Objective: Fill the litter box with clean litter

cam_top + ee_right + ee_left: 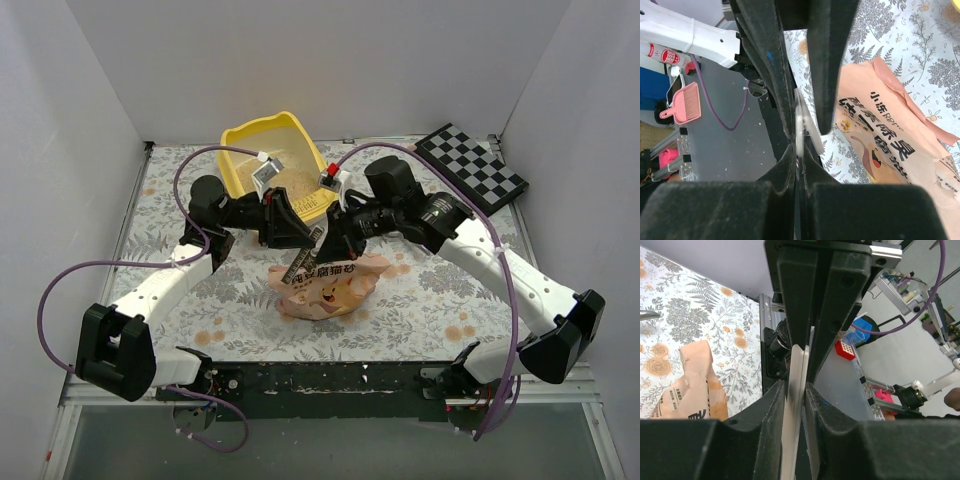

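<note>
The yellow litter box (pixel 262 142) stands at the back middle of the table, with pale beige clean litter (pixel 296 182) in its near part. Just in front of it my left gripper (pixel 298 236) and right gripper (pixel 336 236) meet over the crinkled orange-pink bag (pixel 325 287). Each is shut on the same thin pale strip. In the left wrist view the left gripper (pixel 797 387) pinches that strip, with the bag (pixel 690 387) below left. In the right wrist view the right gripper (pixel 799 149) pinches the strip too, with the printed bag (pixel 890 142) to the right.
A black-and-white checkered board (pixel 472 170) lies at the back right. White walls close the table (pixel 180 300) on the left, back and right. The arms' purple cables loop over both sides. A sliver of silver metal (pixel 647 315) shows at the left edge of the left wrist view.
</note>
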Tool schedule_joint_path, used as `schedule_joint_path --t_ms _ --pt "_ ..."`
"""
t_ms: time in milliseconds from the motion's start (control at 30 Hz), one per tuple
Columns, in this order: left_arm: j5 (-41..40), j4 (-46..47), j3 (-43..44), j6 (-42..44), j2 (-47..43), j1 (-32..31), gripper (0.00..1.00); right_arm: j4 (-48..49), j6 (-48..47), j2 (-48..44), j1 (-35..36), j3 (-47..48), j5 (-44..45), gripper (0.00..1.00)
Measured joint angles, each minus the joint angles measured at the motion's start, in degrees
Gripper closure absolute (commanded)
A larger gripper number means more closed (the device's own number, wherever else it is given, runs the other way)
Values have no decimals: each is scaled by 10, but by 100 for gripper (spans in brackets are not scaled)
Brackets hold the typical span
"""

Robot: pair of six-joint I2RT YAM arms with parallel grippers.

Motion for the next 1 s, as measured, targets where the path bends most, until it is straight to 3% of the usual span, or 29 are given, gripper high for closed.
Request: schedule_joint_path --t_ms 100,233,333,500,700,1000 --pt "-1 -11 0 19 0 -4 100 -3 0 9 -1 3 -1 99" --pt "-5 -32 0 43 3 -6 100 -12 2 14 -4 5 -1 99" --pt "-11 -57 3 64 3 -7 100 -19 0 17 -5 7 2 65" --pt "-49 -125 14 106 3 -10 100 -14 -11 -2 -10 -3 17 49" --pt "-123 -156 24 107 -11 -11 100 -9 -10 -126 -16 -59 73 41" --pt "-256 -63 17 -14 -56 -10 100 67 17 -205 -33 -116 131 34"
